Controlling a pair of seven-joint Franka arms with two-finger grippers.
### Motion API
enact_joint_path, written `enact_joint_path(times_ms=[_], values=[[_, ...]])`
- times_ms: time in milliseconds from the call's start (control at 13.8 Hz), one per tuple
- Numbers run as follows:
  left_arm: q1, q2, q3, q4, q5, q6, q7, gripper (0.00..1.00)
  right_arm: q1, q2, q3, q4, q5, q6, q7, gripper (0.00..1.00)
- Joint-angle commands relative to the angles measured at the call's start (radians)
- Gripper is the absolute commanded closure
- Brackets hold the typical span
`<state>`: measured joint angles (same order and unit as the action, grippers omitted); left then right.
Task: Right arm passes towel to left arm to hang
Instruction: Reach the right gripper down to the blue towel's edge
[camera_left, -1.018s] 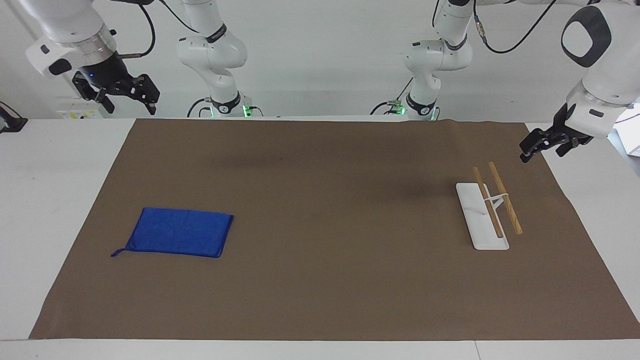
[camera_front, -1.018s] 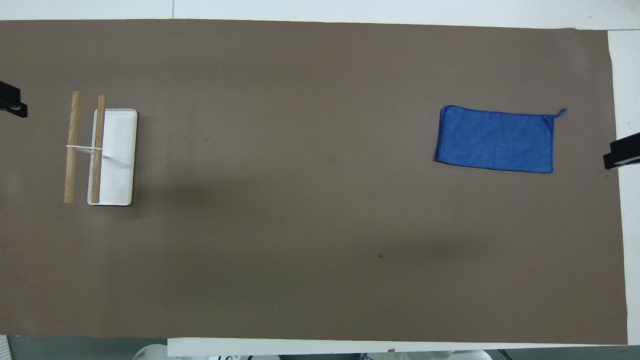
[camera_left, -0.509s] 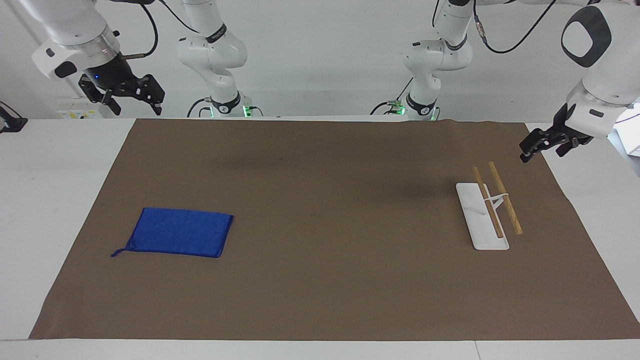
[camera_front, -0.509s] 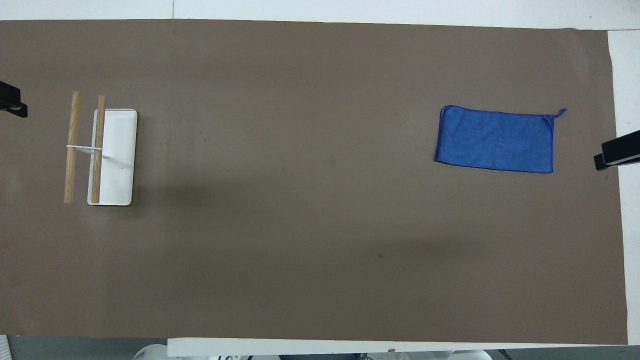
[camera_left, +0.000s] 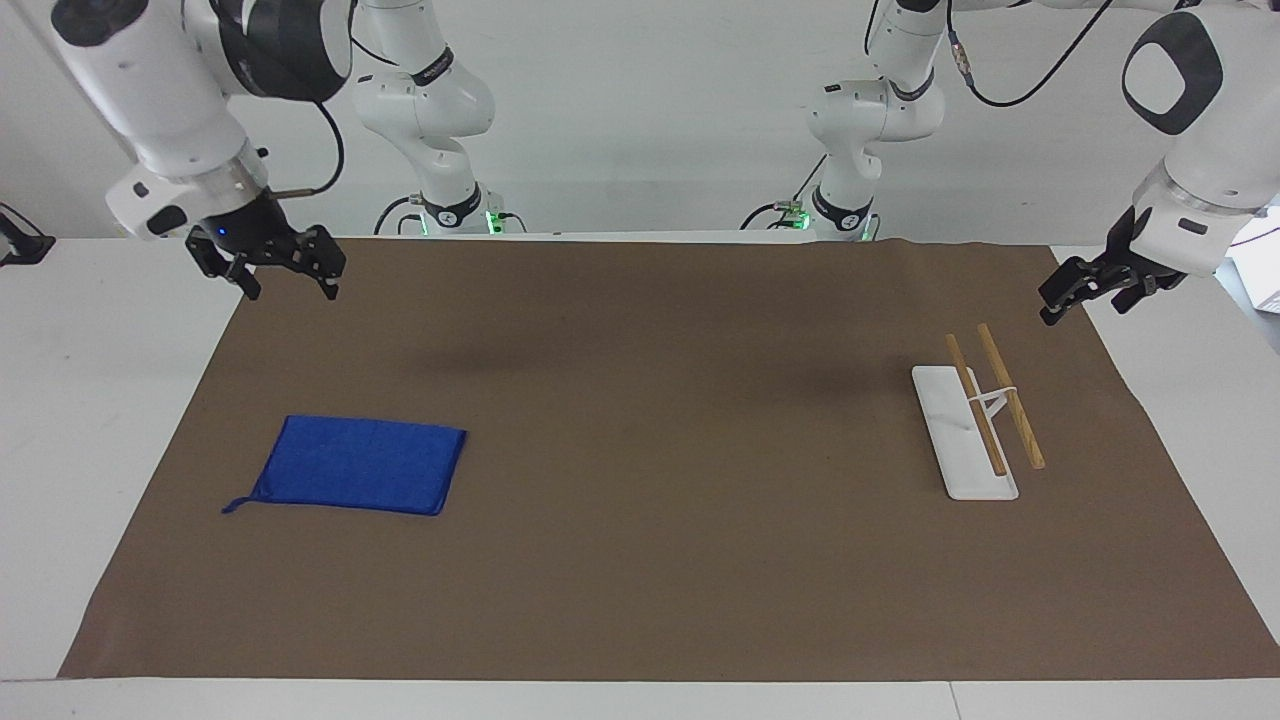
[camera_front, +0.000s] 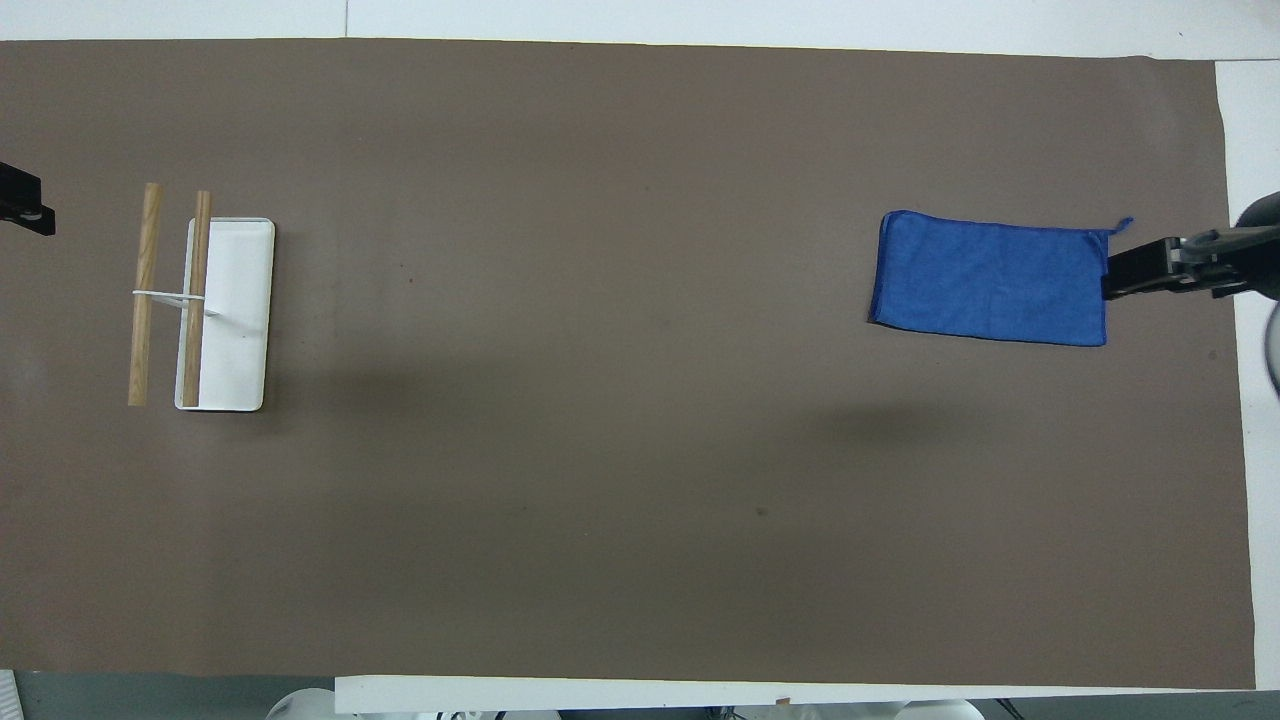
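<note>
Scene: I watch the right gripper (camera_left: 287, 277) hang in the upper left of the facing view, over the brown mat's (camera_left: 640, 560) edge, fingers spread and holding nothing.
Towel: the blue towel (camera_left: 358, 464) lies flat on the mat at lower left of the facing view, its loop (camera_left: 233, 505) at the corner toward the bottom of that frame; nothing touches it.
Left gripper: the left gripper (camera_left: 1085, 290) waits at the right edge of the facing view, above the rack (camera_left: 965, 432); I read its fingers as open, and it holds nothing.
Rack: white base with two wooden bars, at right of the facing view, well apart from the towel.
Risk, pick: as I judge it, a flat towel gives the fingers little to bite; a shallow pinch may slide off, a deep one may drag the mat.
Risk, handover: a grab mid-cloth may leave it bunched, with no free edge for the left gripper.
Risk, hang: the rack looks light; a tug could tip it.
</note>
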<state>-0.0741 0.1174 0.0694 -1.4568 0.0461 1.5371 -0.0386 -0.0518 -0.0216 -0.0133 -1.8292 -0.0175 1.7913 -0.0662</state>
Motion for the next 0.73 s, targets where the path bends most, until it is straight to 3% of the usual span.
enact_joint_path(times_ms=[0, 364, 655], values=[[-0.003, -0.015, 0.001, -0.022, 0.018, 0.009, 0.013, 0.00, -0.011, 0.072, 0.000, -0.135, 0.014, 0.220, -0.085, 0.00], [-0.003, -0.016, 0.001, -0.022, 0.018, 0.009, 0.013, 0.00, -0.023, 0.186, 0.000, -0.229, 0.016, 0.433, -0.116, 0.00], [-0.003, -0.016, 0.001, -0.020, 0.018, 0.009, 0.013, 0.00, -0.028, 0.273, 0.000, -0.246, 0.016, 0.526, -0.123, 0.10]])
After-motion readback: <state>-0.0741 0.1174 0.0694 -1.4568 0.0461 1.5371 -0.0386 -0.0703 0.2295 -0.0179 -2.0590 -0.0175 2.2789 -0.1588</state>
